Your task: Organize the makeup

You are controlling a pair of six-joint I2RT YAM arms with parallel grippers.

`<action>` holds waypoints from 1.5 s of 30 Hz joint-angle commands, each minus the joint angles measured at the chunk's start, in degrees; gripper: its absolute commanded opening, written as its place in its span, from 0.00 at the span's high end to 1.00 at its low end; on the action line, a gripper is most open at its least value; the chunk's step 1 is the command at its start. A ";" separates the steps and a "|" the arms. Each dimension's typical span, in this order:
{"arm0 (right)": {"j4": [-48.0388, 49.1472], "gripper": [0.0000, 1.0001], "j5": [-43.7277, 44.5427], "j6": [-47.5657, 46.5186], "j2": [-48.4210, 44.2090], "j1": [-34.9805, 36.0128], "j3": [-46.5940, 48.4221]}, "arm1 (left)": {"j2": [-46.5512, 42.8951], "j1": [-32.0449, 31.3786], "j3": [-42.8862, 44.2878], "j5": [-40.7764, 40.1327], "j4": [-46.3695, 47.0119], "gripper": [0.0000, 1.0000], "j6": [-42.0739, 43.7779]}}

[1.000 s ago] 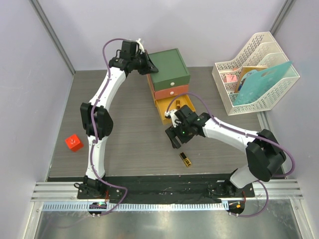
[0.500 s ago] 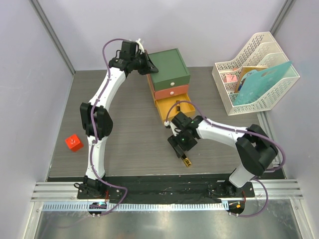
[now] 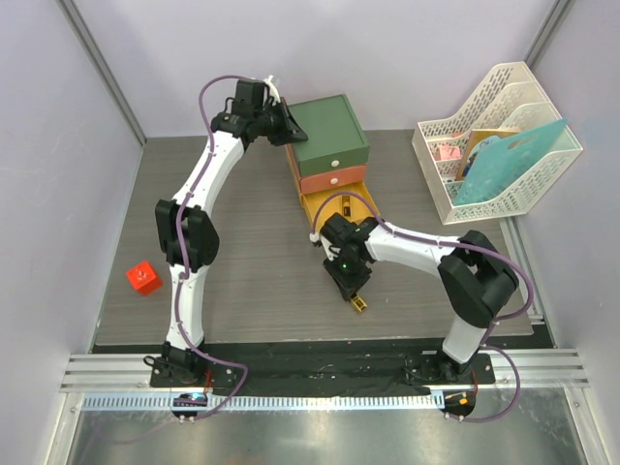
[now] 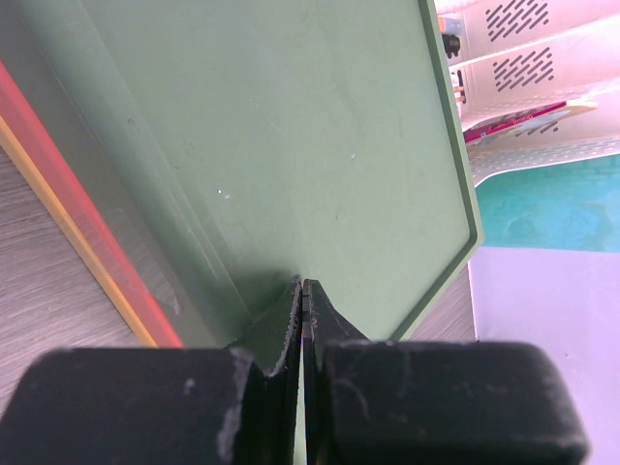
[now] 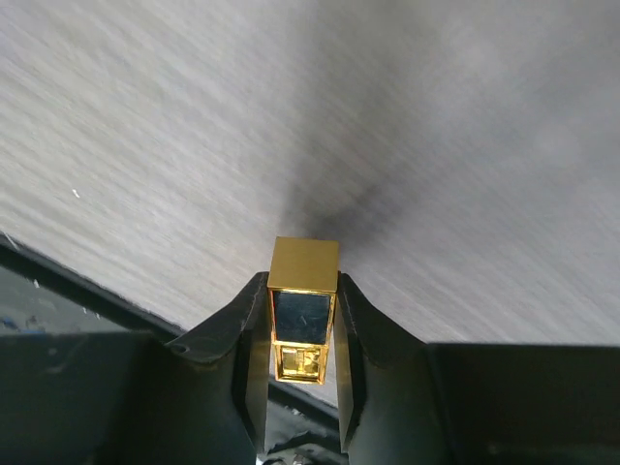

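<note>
A gold-and-black lipstick (image 3: 360, 306) lies on the grey table near the front edge, the only makeup out on the table. My right gripper (image 3: 354, 294) is down over it. In the right wrist view its fingers (image 5: 254, 315) press both sides of the lipstick (image 5: 304, 300), so my right gripper (image 5: 303, 283) is shut on it. My left gripper (image 3: 289, 133) is shut with nothing in it. Its tips (image 4: 304, 288) rest against the green top (image 4: 291, 145) of the drawer box (image 3: 329, 131) at the box's back left corner.
The drawer box's yellow bottom drawer (image 3: 334, 207) stands pulled out toward the right arm. A small red cube (image 3: 143, 278) sits at the left of the table. A white file rack (image 3: 489, 145) holding a teal folder stands at the back right.
My right gripper has moved slightly toward the front edge, come down over the lipstick and closed its jaws onto it. The left arm has not moved.
</note>
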 commanded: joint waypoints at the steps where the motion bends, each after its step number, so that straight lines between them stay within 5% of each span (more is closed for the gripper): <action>1: 0.48 0.99 7.43 -0.75 -4.40 0.29 7.56 | 5.28 1.39 -4.57 -6.78 -16.16 1.00 4.54; 13: 13.13 0.99 13.07 4.34 1.21 -8.74 22.77 | 5.46 1.39 -4.65 -6.17 -15.81 1.00 4.28; 22: 15.43 0.94 11.57 2.32 17.88 -12.45 39.55 | 5.90 1.39 -5.00 -5.11 -15.63 1.00 4.19; 25: 13.22 0.48 11.04 3.28 20.20 -12.71 43.43 | 5.90 1.39 -5.09 -4.94 -15.72 1.00 4.36; 26: 13.31 0.25 12.43 3.90 19.77 -12.71 42.65 | 5.81 1.39 -5.09 -5.02 -15.72 1.00 4.45; 28: 14.45 0.12 14.11 5.39 17.06 -12.63 40.72 | 5.81 1.39 -5.09 -5.11 -15.72 1.00 4.71; 31: 16.65 0.11 16.31 6.71 12.92 -12.71 35.71 | 5.81 1.48 -4.66 -5.55 -16.07 1.00 5.24; 34: 19.81 0.13 15.79 9.60 6.24 -13.32 28.68 | 5.90 1.74 -4.39 -5.55 -16.07 1.00 5.24; 40: 34.55 0.39 2.23 24.79 -8.52 -17.54 8.57 | 6.95 1.74 -3.86 -4.93 -15.98 1.00 4.98; 41: 39.63 0.63 0.60 26.47 -9.93 -19.03 3.32 | 7.22 1.74 -3.69 -4.85 -16.07 1.00 4.98; 43: 41.43 0.90 -3.00 28.94 -12.23 -20.09 -0.06 | 7.48 1.74 -3.51 -5.02 -16.33 1.00 4.98; 45: 42.58 0.99 -5.82 31.23 -12.67 -21.15 -3.32 | 7.83 1.74 -3.07 -5.11 -16.68 1.00 5.07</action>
